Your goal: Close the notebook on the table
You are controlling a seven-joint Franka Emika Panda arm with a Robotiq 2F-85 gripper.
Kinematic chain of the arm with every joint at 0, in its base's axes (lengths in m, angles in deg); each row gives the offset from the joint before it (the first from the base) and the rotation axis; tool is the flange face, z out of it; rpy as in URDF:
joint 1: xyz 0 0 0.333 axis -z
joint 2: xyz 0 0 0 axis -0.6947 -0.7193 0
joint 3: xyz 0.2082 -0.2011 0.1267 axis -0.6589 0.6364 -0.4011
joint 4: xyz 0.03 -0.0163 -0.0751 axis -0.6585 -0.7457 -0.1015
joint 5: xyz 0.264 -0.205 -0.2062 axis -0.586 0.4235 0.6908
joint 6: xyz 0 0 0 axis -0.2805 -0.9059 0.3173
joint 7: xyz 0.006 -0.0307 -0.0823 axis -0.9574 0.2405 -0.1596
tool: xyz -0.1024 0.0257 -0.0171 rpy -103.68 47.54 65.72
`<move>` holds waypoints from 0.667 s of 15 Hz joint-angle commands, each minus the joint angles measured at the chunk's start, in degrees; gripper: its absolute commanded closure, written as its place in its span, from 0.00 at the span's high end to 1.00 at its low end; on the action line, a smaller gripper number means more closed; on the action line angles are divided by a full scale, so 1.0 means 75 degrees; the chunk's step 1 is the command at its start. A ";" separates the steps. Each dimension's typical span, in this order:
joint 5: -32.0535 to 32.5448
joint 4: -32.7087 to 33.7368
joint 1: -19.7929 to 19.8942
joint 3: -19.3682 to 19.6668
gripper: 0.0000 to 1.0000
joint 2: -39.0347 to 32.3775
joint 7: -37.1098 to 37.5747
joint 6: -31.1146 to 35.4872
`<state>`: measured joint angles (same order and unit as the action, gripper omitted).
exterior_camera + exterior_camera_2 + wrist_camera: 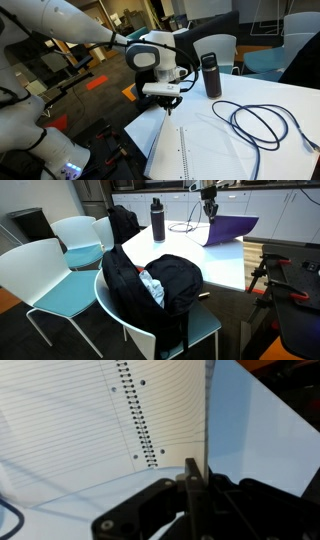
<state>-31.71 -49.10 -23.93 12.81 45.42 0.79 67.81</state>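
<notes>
The notebook [200, 150] lies open on the white table [285, 100], its lined white pages and wire spine facing up. In an exterior view its purple cover [232, 228] stands tilted up off the table [190, 260]. My gripper [172, 103] is at the cover's upper edge [209, 213]. In the wrist view the fingers [193, 472] are shut on a thin sheet seen edge-on, beside the lined pages and spiral [135, 410].
A dark bottle [210, 75] [157, 220] stands on the table behind the notebook. A looped dark cable [258, 122] lies beside it. A black backpack [165, 280] sits on a chair at the table's edge, with more chairs [50, 280] around.
</notes>
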 commanded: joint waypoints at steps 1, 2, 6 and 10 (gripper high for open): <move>0.0266 0.0846 0.0076 0.0183 0.01 -0.0211 -0.0820 -0.0739; 0.0225 0.1082 0.0136 0.0170 0.01 -0.0311 -0.1197 -0.0894; 0.0796 0.1825 0.0047 0.0222 0.01 -0.0775 -0.2087 -0.1153; 0.1835 0.2296 -0.0102 0.0293 0.01 -0.1372 -0.2705 -0.0784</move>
<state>-22.45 -35.85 -23.32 13.99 38.60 -17.01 61.59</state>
